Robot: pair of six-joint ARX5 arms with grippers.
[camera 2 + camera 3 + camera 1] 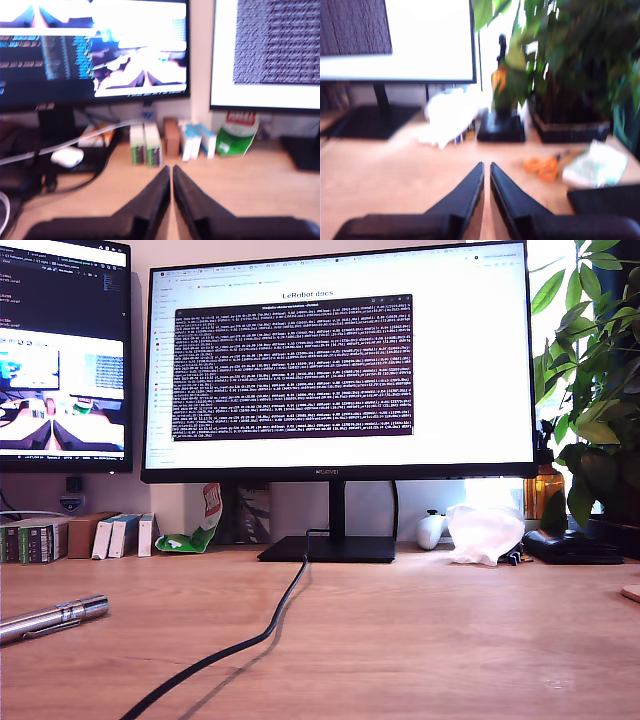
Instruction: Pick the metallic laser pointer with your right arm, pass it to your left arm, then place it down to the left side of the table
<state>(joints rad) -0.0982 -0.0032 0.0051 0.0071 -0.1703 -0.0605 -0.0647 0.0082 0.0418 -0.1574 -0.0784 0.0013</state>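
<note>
The metallic laser pointer (52, 618), a shiny silver ridged cylinder with a thin clip, lies on the wood-grain table (420, 630) near the exterior view's left edge, partly cut off by the frame. No gripper touches it. No arm shows in the exterior view. My first gripper (172, 172) is shut, its black fingers meeting at the tips with nothing between them, and it faces small boxes under a monitor. My second gripper (486, 169) is likewise shut and empty, and it faces a potted plant. The pointer is out of view in both wrist views.
A black cable (262, 632) runs from the monitor stand (328, 548) toward the table's front. Small boxes (60, 537) stand at the exterior view's back left. A white crumpled bag (484, 533) and a plant (592, 370) sit at the back right. Orange scissors (542, 167) lie near the plant pot.
</note>
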